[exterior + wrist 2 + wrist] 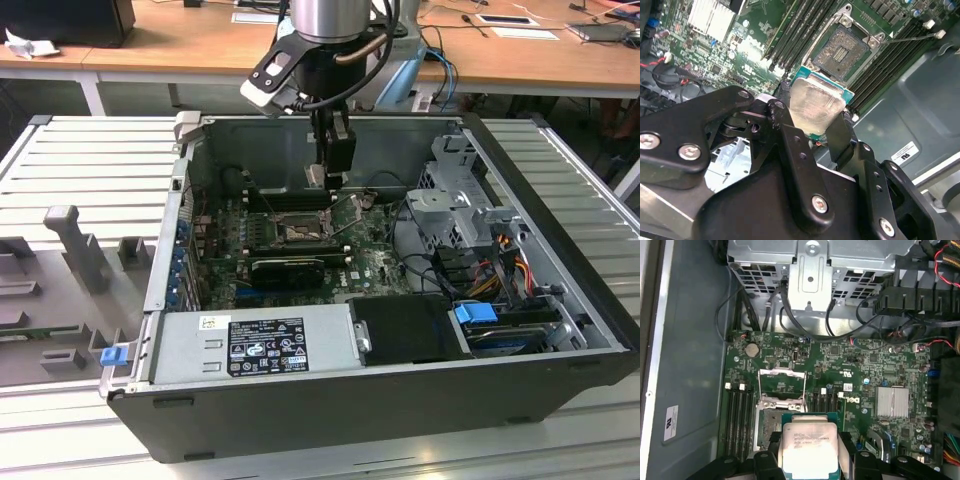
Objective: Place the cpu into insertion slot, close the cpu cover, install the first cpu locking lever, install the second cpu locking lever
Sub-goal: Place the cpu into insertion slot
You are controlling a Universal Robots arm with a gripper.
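— Four steps are named in the task; how many can be judged done?

— None, as far as can be seen. The insertion slot (766, 426) is uncovered, and its contact field lies bare in the second wrist view (842, 47).

— And what is seen at the insertion slot?

— The cpu cover (782, 372) is swung back off the insertion slot, so that green board is seen through its square opening. One thin locking lever (805, 390) is seen released along the edge of that cover, just beside the insertion slot. Nothing is latched.

— Where is the cpu found?

— The cpu (807, 447) is clamped by two opposite edges in the gripper (809, 452), whose fingers are closed on it, silver top outward. In the exterior view the cpu (318, 177) is held in the air above the insertion slot (300, 232), well apart from it, under the gripper (326, 180).

— So what is left?

— All of it is judged to be left: the seating of the cpu, the closing of the cpu cover, and the fastening of both levers
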